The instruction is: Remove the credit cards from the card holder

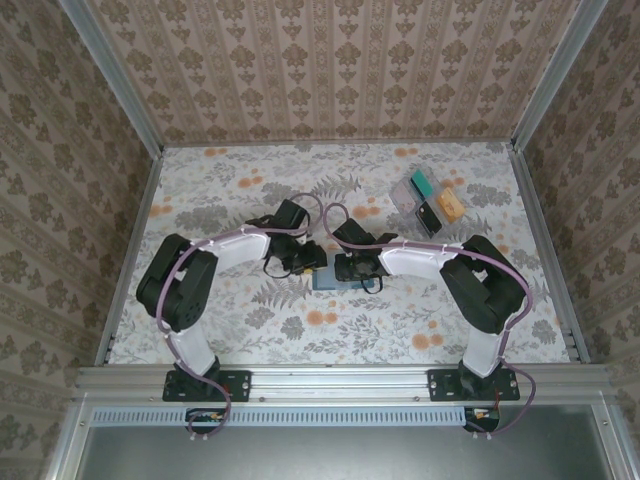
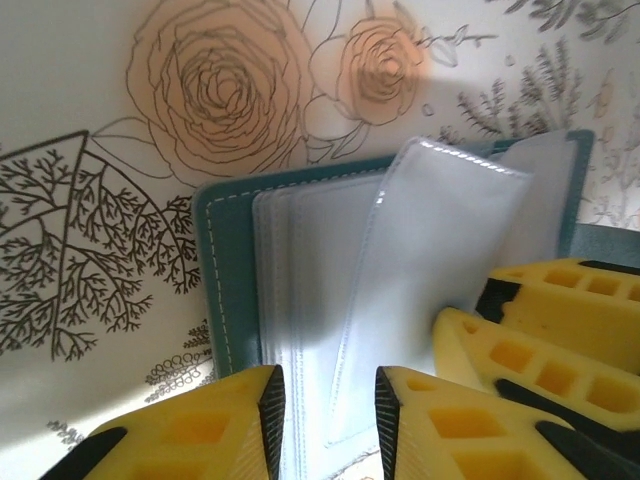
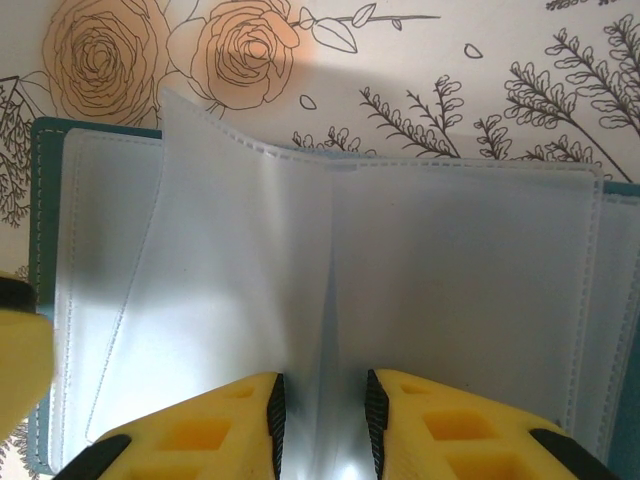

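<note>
Both yellow-fingered tools, the left gripper (image 2: 325, 425) and the right gripper (image 3: 320, 425), stand a little open over the clear plastic sleeves (image 3: 250, 250) of the small, soft, slate-blue card holder (image 1: 336, 280). It lies open at the middle of the flowery table (image 1: 250, 330). They look to be hunting through the sleeves. Next, one must pinch a credit card by its edge and slide it out.

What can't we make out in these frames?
Top external: card holder mostly under the left arm and right arm; slots too small.
Left wrist: cloudy sleeves hide whether any credit cards sit inside.
Right wrist: holder's near edge hidden behind the right end effector.
Top external: loose cards too small to read.
</note>
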Action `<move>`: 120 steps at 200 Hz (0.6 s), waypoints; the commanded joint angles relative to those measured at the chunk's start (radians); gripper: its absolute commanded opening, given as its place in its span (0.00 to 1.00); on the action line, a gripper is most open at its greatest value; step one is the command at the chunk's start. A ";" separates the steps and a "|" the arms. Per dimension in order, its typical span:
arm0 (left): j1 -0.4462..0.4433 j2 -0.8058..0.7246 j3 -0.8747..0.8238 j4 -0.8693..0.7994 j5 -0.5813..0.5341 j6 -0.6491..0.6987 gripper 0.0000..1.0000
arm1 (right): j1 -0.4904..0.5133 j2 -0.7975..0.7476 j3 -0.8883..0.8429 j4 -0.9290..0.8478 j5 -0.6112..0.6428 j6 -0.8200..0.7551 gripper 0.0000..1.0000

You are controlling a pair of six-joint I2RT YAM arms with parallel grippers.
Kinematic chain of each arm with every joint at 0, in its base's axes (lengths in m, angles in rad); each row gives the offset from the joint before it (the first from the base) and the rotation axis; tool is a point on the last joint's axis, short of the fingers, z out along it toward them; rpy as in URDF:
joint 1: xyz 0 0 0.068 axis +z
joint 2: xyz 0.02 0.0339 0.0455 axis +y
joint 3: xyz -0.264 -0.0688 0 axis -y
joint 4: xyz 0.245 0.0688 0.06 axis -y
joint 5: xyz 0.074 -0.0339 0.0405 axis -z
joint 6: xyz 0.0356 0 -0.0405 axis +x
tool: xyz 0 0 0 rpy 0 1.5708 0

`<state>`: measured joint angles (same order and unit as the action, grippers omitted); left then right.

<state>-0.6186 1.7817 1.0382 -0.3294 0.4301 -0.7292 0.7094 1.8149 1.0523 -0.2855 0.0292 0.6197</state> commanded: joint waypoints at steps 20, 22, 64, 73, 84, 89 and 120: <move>-0.010 0.033 0.046 -0.024 -0.011 0.016 0.33 | -0.007 0.002 -0.035 -0.049 -0.013 0.017 0.32; -0.010 0.033 0.047 -0.024 -0.011 0.016 0.33 | -0.007 0.002 -0.036 -0.049 -0.012 0.017 0.32; -0.017 0.040 0.053 -0.021 -0.002 0.018 0.32 | -0.008 0.000 -0.041 -0.047 -0.013 0.016 0.32; -0.016 0.039 0.053 -0.020 0.001 0.019 0.30 | -0.009 -0.001 -0.041 -0.047 -0.013 0.017 0.32; -0.018 0.041 0.052 -0.019 0.005 0.019 0.29 | -0.009 0.000 -0.041 -0.047 -0.012 0.017 0.32; -0.018 0.041 0.053 -0.018 0.006 0.019 0.29 | -0.008 -0.001 -0.042 -0.046 -0.013 0.017 0.32; -0.018 0.039 0.048 -0.003 0.032 0.019 0.29 | -0.010 -0.002 -0.044 -0.046 -0.014 0.017 0.32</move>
<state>-0.6235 1.8027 1.0679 -0.3374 0.4225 -0.7284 0.7048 1.8099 1.0451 -0.2749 0.0216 0.6258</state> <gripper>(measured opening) 0.292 0.318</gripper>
